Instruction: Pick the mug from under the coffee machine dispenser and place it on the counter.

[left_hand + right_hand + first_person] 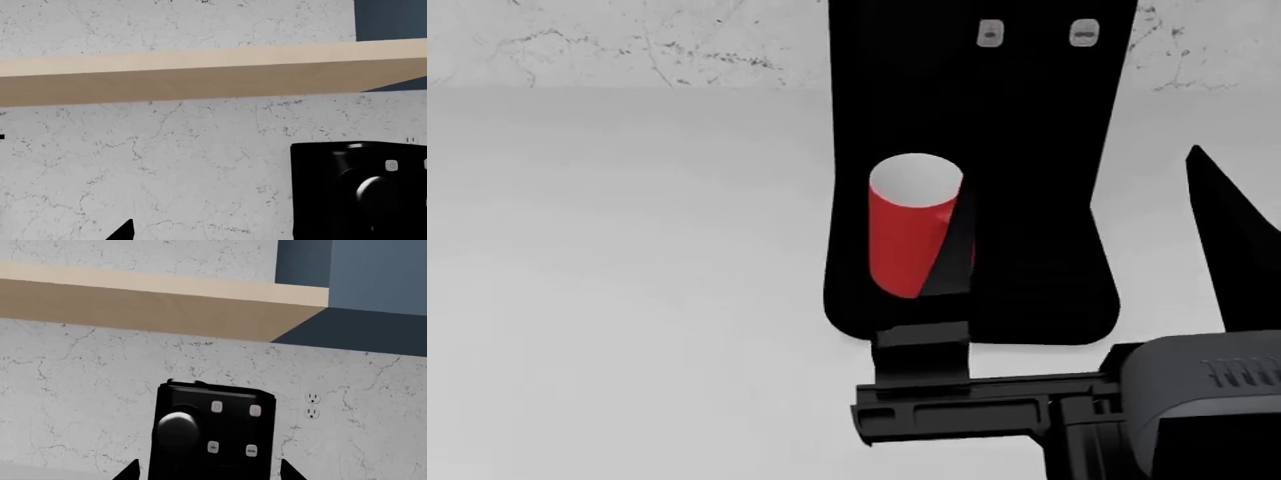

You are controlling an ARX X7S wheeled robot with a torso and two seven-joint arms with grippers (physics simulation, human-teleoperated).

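Red mug (908, 238) upright on dispenser base (1041, 300) — behind one finger of spread right gripper (1088, 240).

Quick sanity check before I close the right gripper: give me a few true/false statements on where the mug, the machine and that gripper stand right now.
1. The mug stands upright on the machine's black base. True.
2. The mug is already out on the counter. False: it is still on the base, under the dispenser.
3. The right gripper is open, one finger in front of the mug and the other off to the machine's side. True.
4. The mug is blue. False: it is red with a pale inside.
5. A wooden shelf runs along the wall above the machine. True.
6. The left gripper grips the mug. False: only one of its fingertips shows, nowhere near the mug.
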